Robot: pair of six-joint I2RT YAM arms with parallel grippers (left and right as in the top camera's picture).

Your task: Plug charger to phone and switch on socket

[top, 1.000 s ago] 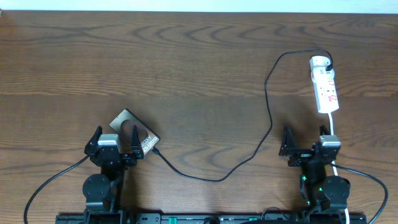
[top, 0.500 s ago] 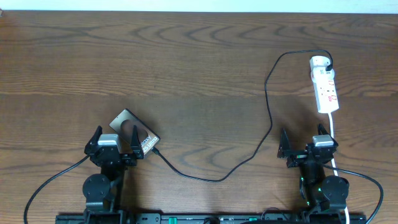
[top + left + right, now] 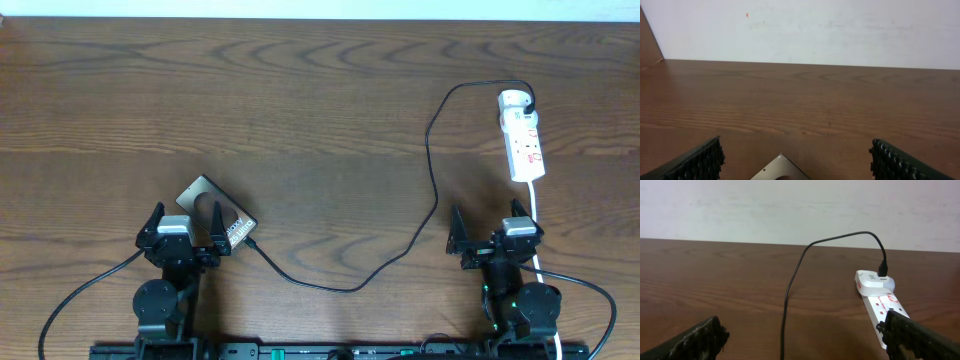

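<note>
The phone (image 3: 212, 210) lies on the bench (image 3: 300, 110) in the lower left of the overhead view, just in front of the left hand (image 3: 187, 224). That hand is wide apart and holds nothing. In its own camera, a corner of the phone peeks up between its two dark fingers (image 3: 696, 162). The charger (image 3: 432, 190) is a thin black wire. One end meets the lower right edge of the phone. From there it dips down, swings up the right side and ends in the plug head at the top of the socket (image 3: 524, 145). The tip looks like it is in the phone, but it is too small to be sure. The socket sits at the upper right. I cannot tell if its switch is on, so I think pressing that switch is the job left to do. The right hand (image 3: 488, 232) is wide apart too, holds nothing, and sits just below the socket. The socket's white cord (image 3: 536, 205) runs down close beside this hand, and the black wire curves by on its other side. The way up to the socket is a narrow lane between them. The middle and upper left of the bench are bare wood with lots of room.
</note>
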